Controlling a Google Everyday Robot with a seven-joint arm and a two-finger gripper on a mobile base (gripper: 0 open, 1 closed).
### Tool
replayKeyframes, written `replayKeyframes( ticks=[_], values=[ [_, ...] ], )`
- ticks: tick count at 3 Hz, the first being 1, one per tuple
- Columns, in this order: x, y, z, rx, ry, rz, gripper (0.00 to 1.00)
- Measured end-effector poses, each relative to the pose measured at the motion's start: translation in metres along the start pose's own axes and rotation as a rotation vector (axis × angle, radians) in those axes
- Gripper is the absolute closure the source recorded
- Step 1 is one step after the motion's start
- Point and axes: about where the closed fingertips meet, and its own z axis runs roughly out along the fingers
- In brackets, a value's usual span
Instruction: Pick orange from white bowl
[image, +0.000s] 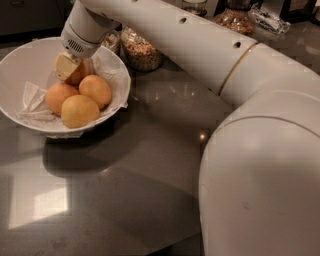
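Note:
The white bowl (20, 62), lined with crumpled white paper, stands at the upper left on the dark table. Three oranges lie at its front: one on the left (59, 96), one on the right (96, 90) and one nearest me (79, 111). A fourth orange (81, 73) sits at the back of the bowl. My gripper (70, 69) reaches down into the bowl from the upper right. One pale finger (63, 66) lies against this orange's left side, and the other finger is hidden behind the fruit. The gripper is still closing on it.
A glass jar of grains (141, 50) stands just right of the bowl, with more jars (235, 17) along the back edge. My arm's white forearm (200, 45) crosses above the table. Its bulky near segment (265, 180) fills the lower right.

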Motion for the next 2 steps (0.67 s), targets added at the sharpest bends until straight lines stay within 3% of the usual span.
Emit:
replayKeyframes(
  ticks=[1, 2],
  values=[
    [0.0, 0.0, 0.0, 0.0, 0.0, 0.0, 0.83],
    [0.0, 0.0, 0.0001, 0.0, 0.0, 0.0, 1.0]
  ],
)
